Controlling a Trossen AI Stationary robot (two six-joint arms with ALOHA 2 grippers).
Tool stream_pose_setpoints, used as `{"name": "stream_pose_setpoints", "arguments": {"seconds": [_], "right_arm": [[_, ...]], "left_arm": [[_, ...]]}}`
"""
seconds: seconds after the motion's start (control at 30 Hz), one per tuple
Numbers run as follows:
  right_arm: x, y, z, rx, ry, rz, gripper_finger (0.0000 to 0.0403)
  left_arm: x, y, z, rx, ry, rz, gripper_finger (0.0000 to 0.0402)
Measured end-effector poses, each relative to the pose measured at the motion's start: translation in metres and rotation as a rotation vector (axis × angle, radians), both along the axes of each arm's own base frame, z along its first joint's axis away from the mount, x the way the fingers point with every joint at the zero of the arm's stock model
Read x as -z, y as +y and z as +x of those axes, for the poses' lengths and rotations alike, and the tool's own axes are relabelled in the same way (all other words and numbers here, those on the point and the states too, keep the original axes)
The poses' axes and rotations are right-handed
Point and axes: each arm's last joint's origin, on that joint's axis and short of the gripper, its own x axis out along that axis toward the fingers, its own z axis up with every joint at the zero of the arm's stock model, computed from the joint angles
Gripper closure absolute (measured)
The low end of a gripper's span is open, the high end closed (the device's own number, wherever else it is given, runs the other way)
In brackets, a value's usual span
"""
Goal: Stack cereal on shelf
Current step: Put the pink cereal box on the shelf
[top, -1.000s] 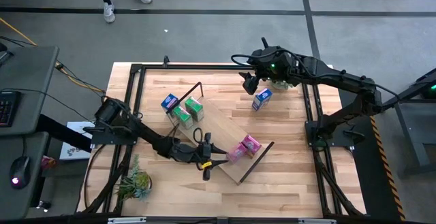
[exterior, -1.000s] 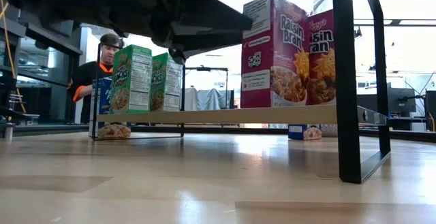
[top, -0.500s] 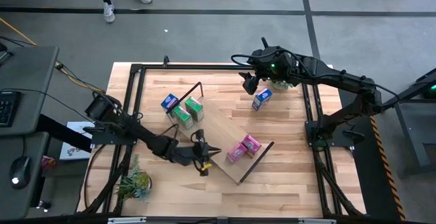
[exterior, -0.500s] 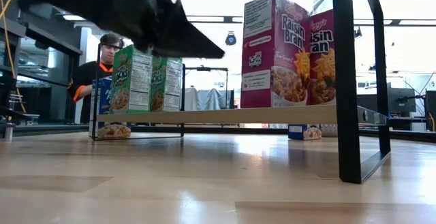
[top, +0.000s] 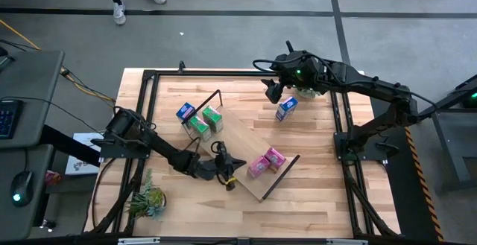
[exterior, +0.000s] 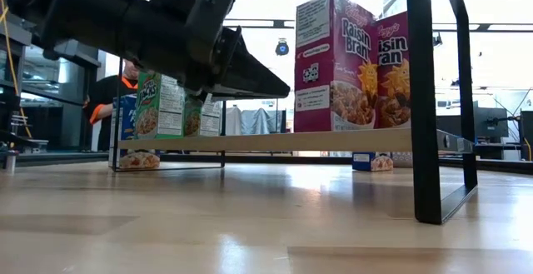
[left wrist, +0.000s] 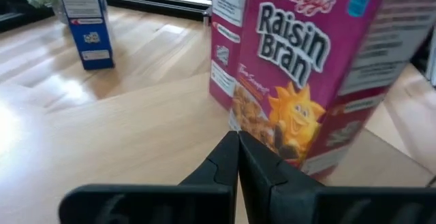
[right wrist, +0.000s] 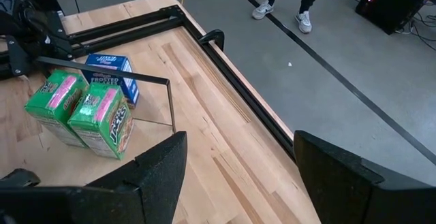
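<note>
On the shelf point(top: 237, 137), four cereal boxes point(top: 266, 161)

My left arm stretches low across the near side of the table, and its dark two-finger gripper point(top: 232, 172) has its fingers point(left wrist: 235, 157) pressed together, tips touching, empty. My right arm reaches in along the far side, elbow bent, its dark two-finger gripper point(top: 273, 90) hanging above the tabletop with fingers point(right wrist: 162, 163) spread wide apart.
</note>
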Motion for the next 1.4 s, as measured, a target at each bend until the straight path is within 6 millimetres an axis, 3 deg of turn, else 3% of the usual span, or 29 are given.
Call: {"name": "stream_pose_setpoints", "arguments": {"seconds": [0.6, 1.4], "right_arm": [[-0.002, 0.000, 0.001, 0.000, -0.026, -0.006, 0.0141], [-0.002, 0.000, 0.001, 0.000, -0.027, -0.006, 0.0141]], "left_arm": [[-0.005, -0.004, 0.003, 0.037, -0.046, -0.097, 0.0401], [-0.024, -0.026, 0.016, 0.206, -0.040, -0.193, 0.0401]]}}
